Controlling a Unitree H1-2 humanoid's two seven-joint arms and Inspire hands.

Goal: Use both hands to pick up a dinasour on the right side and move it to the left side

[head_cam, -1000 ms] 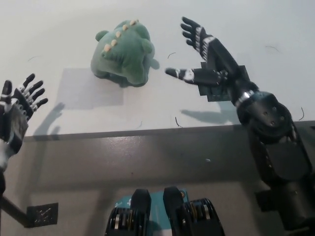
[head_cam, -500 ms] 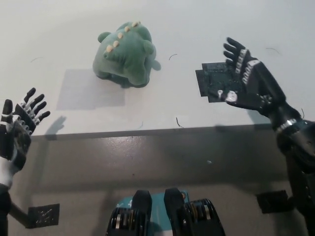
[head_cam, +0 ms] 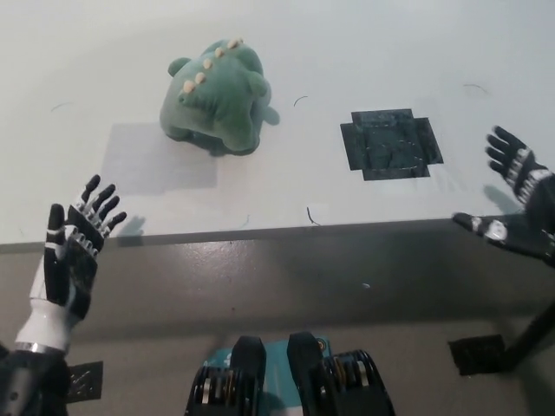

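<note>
We are seeing one dinosaur (head_cam: 217, 97), one black square marker (head_cam: 390, 143) and one pale rectangular patch (head_cam: 160, 158) on the white table (head_cam: 364, 52). The dinosaur is a green plush with a row of cream spikes, sitting at the far left of the table, its near edge touching the patch. Our left hand (head_cam: 76, 251) is hovering at the near left edge, fingers spread, holding nothing. Our right hand (head_cam: 520, 204) is hanging at the far right, fingers splayed, also empty

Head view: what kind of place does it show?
Probably a robot test bench, not a home: a bare white table, a black tape square marker on it, and one green plush dinosaur as the only prop.
</note>
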